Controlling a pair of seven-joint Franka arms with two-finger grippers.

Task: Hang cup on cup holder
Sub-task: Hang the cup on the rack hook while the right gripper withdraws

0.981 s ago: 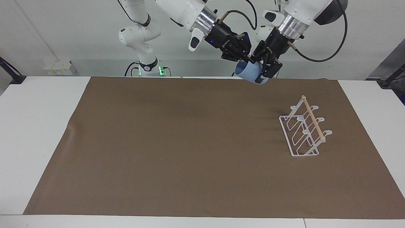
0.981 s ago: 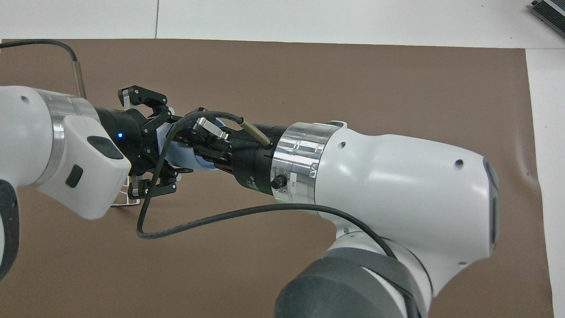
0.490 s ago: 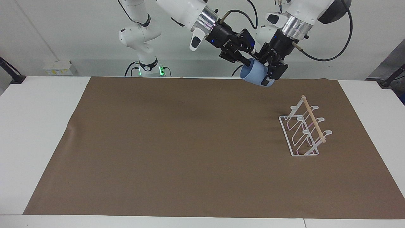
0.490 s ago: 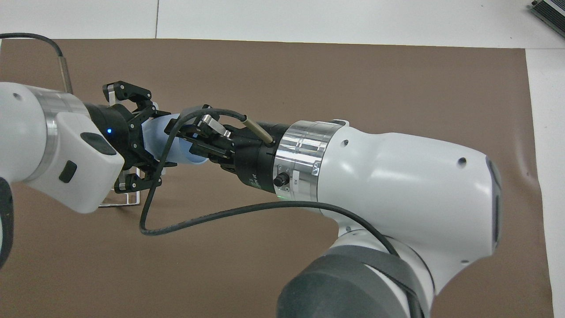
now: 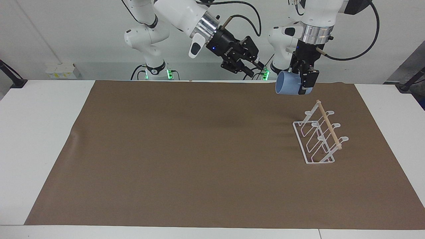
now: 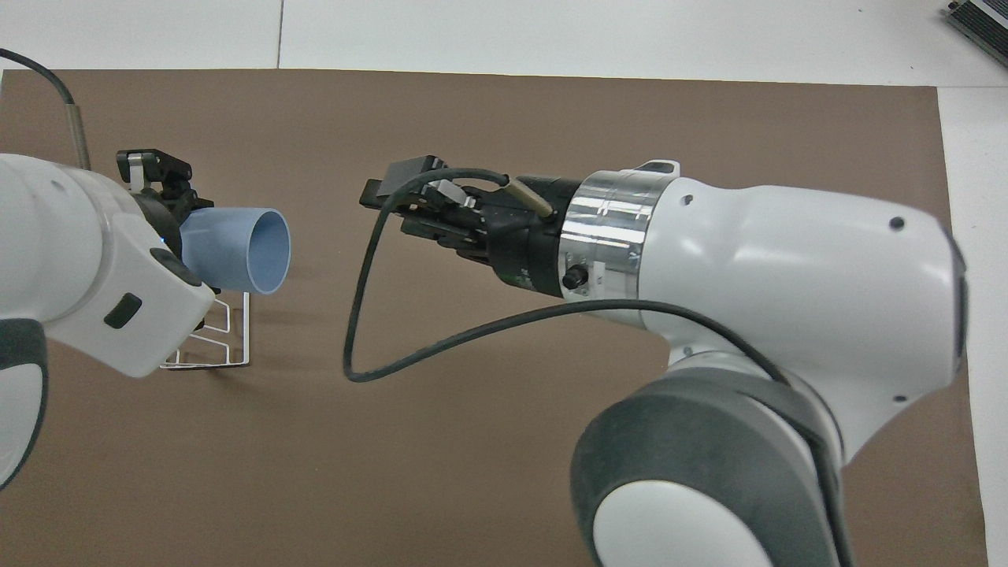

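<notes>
Brown matting (image 5: 186, 156) covers the white table (image 5: 36, 139). Largest upon it, the cup holder (image 5: 319, 134) stands at the left arm's end, its dowel bar running away from the robots. Left gripper (image 5: 304, 83), clenched on the cup (image 5: 288, 87), hangs high over the mat, about as far out as the rack; the cup lies sideways, mouth toward the right arm's end. Nothing intervenes. Right gripper (image 5: 253, 66) draws away from the cup, released, high over the mat's middle.
</notes>
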